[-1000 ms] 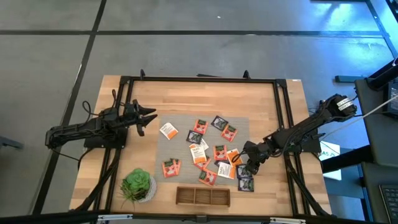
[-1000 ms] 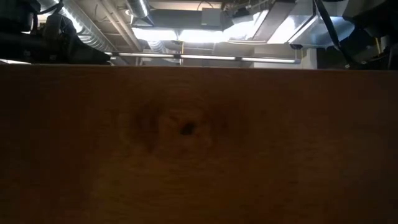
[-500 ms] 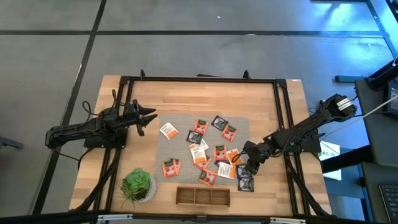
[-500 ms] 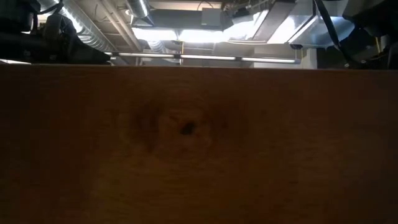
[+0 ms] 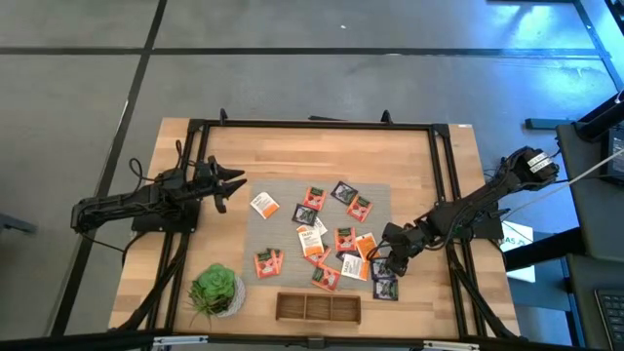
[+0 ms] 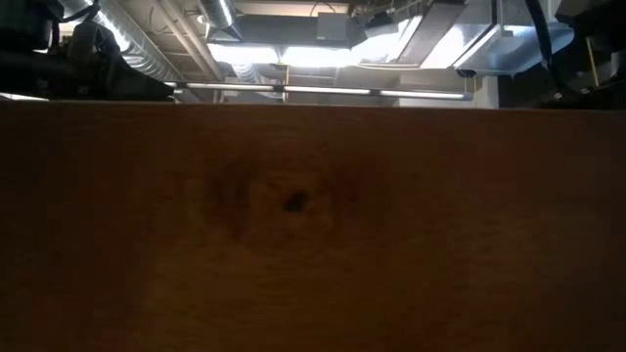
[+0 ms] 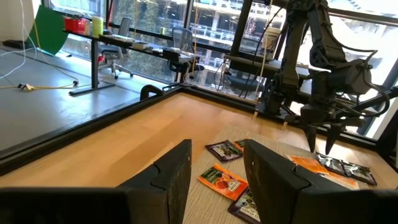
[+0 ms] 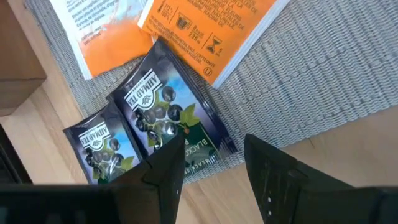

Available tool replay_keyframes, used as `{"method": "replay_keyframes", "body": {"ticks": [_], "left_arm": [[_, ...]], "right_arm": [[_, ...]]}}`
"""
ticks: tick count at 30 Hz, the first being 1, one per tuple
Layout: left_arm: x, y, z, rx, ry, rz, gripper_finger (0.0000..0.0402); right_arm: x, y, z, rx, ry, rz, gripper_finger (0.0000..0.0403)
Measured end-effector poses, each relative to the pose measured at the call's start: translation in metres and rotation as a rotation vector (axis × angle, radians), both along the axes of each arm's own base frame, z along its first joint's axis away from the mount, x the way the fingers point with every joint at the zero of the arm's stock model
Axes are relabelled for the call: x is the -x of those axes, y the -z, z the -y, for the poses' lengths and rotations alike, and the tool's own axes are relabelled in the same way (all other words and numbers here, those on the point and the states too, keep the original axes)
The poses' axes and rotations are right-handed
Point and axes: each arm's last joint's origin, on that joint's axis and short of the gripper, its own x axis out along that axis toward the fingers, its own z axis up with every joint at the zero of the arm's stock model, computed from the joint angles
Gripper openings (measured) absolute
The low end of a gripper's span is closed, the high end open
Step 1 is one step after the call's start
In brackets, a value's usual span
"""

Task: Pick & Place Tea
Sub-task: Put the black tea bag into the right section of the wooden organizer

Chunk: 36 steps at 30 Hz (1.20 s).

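Several small tea sachets [image 5: 317, 234], orange, white-and-orange and dark, lie flat and scattered on a grey mat [image 5: 283, 210] in the middle of the table. My right gripper [image 5: 382, 267] slants steeply down, open, over the mat's near right corner. In its wrist view the gripper [image 8: 211, 165] stands above two dark sachets [image 8: 168, 124] that overlap the mat's edge, beside an orange sachet [image 8: 211, 25]. I see no touch. My left gripper [image 5: 237, 183] waits level and open at the mat's left edge, its fingers [image 7: 177, 171] with nothing between them.
A green potted plant [image 5: 214, 290] stands at the near left. A wooden tray [image 5: 317, 307] with compartments sits at the near edge, in front of the mat. A black frame [image 5: 312, 125] runs around the tabletop. A wooden board [image 6: 293, 225] fills the low view.
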Motion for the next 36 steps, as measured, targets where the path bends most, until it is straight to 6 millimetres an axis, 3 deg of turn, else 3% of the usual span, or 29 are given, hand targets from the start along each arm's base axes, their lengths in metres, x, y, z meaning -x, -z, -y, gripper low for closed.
{"method": "replay_keyframes", "body": {"ticks": [12,23,36], "left_arm": [[0.0,0.0,0.0,0.0,0.0,0.0,0.0143],[0.0,0.0,0.0,0.0,0.0,0.0,0.0143],[0.0,-0.002,0.0,0.058,0.001,0.041,0.0143]], "right_arm": [[-0.004,0.01,-0.002,0.018,-0.002,-0.038,0.015],[-0.004,0.014,-0.002,0.031,-0.011,-0.048,0.0011],[-0.001,0.004,-0.001,0.008,-0.04,-0.001,0.0004]]}}
